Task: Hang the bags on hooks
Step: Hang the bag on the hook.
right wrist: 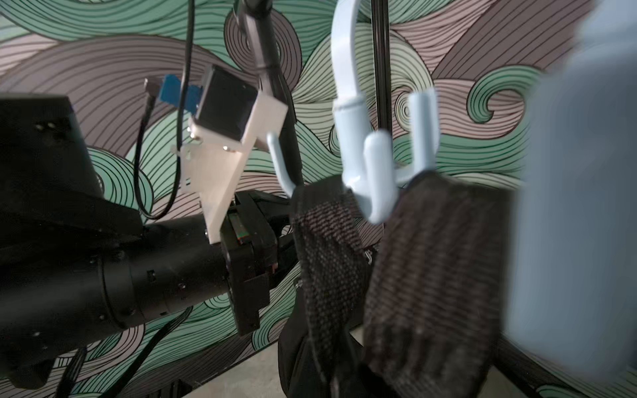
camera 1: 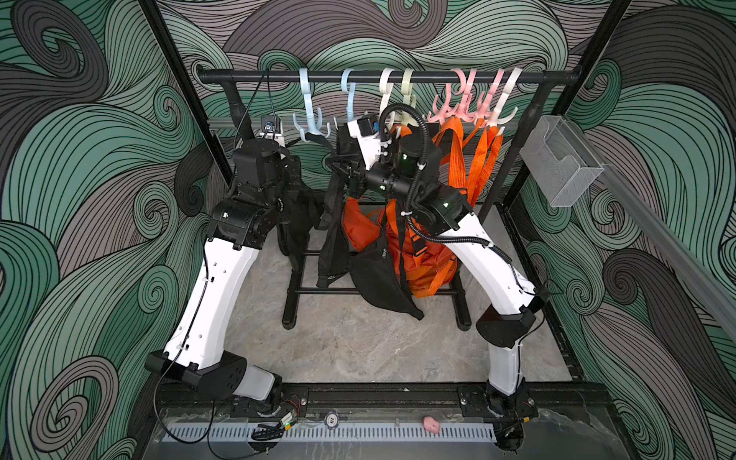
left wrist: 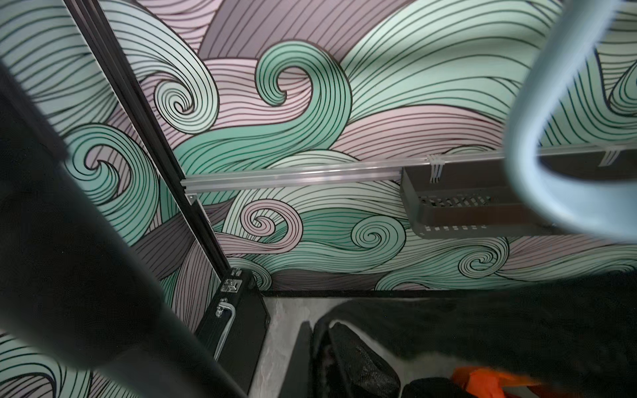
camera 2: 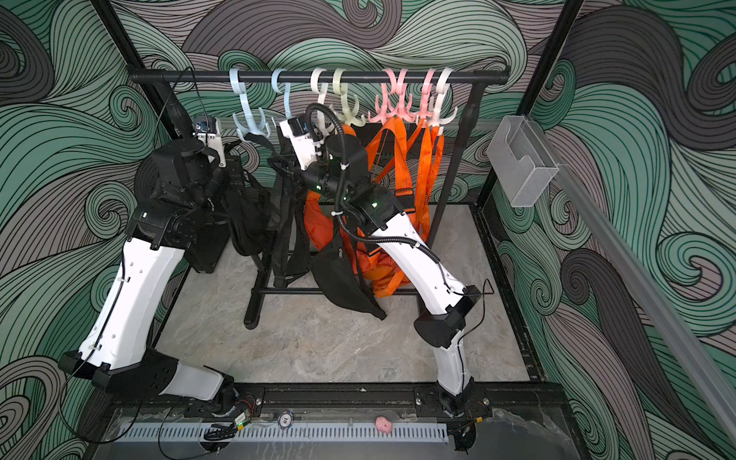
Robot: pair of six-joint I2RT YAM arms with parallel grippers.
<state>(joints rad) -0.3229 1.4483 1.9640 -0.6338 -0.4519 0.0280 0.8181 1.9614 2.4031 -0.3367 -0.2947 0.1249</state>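
Note:
A black bag (camera 1: 296, 223) (camera 2: 251, 223) hangs below the rack's left half. Its woven strap (right wrist: 327, 241) lies over a prong of a light blue hook (camera 1: 312, 129) (camera 2: 251, 123) (right wrist: 368, 172). My right gripper (camera 1: 338, 169) (camera 2: 284, 167) is just right of that hook, shut on the strap, which runs down into its jaws. My left gripper (camera 1: 296, 167) (camera 2: 239, 179) (right wrist: 286, 255) sits just left of the strap below the hook, shut on dark bag fabric. Both grippers' fingertips are mostly hidden by the fabric.
The black rail (camera 1: 278, 75) carries several more hooks. Orange bags (camera 1: 470, 167) hang on the pink and white ones at right. A black waist pack (camera 1: 378, 278) dangles in front. A grey mesh bin (camera 1: 561, 159) is on the right wall. A black case (left wrist: 238, 320) stands in the back-left corner.

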